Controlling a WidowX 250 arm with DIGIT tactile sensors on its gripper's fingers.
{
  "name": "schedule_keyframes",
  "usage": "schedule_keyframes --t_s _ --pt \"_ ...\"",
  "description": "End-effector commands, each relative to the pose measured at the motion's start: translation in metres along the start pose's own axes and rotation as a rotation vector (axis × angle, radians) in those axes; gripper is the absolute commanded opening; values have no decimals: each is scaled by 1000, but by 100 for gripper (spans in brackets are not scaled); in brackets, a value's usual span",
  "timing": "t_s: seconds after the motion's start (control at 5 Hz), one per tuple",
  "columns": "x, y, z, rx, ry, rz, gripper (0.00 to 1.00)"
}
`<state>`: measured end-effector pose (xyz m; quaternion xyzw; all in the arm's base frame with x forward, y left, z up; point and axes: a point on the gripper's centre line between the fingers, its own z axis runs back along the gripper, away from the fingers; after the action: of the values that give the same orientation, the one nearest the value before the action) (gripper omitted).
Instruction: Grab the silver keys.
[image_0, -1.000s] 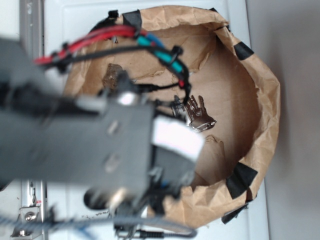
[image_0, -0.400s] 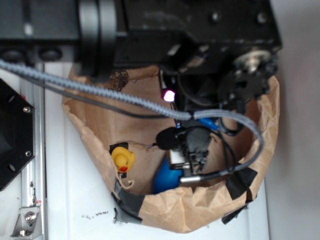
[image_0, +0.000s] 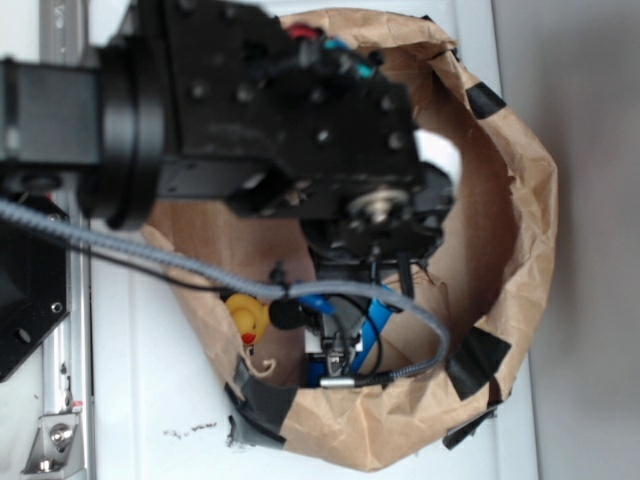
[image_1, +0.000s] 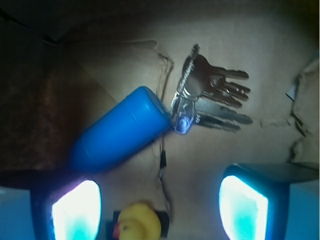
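Hovered with gripper (image_1: 160, 210) wide open and empty over silver keys (image_1: 212, 95) touching blue cylinder (image_1: 117, 130); probably light, stiff, slippery, best pinched across the fanned blades.

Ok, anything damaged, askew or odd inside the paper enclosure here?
Mostly ordinary. The brown paper floor is torn and creased, with ragged edges near the silver keys. The blue cylinder lies tilted, its end touching the key ring. The end effector is open above them.
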<state>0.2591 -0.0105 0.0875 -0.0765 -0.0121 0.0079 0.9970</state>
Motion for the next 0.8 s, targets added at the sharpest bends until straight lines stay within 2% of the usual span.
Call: schedule_keyframes --t_s 0.0,0.2,0.4,0.6 --pt "36 -17 -8 82 -175 14 100" --pt "50 -11 -14 134 -199 56 100" --pt "54 -12 -25 161 -182 56 100" --pt "57 -11 -30 163 -168 64 63"
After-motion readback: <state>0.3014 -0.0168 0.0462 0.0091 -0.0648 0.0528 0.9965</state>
